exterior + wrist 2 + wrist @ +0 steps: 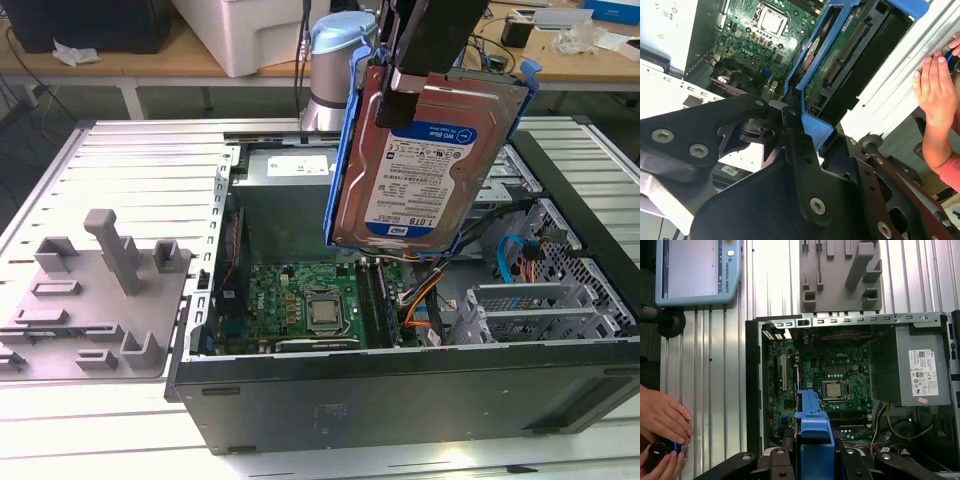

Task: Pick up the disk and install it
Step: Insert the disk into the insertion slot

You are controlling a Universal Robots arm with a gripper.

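Note:
The disk (425,150), a reddish-brown hard drive with a white-and-blue label and a blue plastic bracket around its edges, hangs steeply tilted above the open computer case (400,400). My gripper (410,85) is shut on its upper end, label side facing the exterior camera. In the first wrist view the blue bracket of the disk (812,422) sticks out from my gripper (812,450) over the motherboard. In the second wrist view the disk (837,60) shows its narrow edge beyond my gripper (825,135).
Inside the case are the green motherboard (300,300), the grey power supply box (285,190) and grey drive cages (540,305) with cables at the exterior view's right. A grey fixture plate (90,290) lies beside the case. A person's hands (662,422) rest on a knob near a pendant (695,270).

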